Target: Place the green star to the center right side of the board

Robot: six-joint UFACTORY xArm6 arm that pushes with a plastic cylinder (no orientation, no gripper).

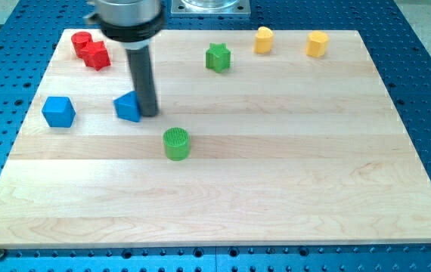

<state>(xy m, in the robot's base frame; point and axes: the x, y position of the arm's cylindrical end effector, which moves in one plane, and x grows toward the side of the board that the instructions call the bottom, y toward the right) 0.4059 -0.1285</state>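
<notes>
Nearest me, the green cylinder (176,143) sits idle; my tip (149,113), a bare rod grasping nothing, touches the blue block (128,107), while the green star (218,57) waits unmoved at twelve o'clock, but my tip is moving.

No text, label, brand, number or sign can be read anywhere in this view, neither on the wooden desk (276,189) nor on any of the coloured blocks lying on it.
</notes>
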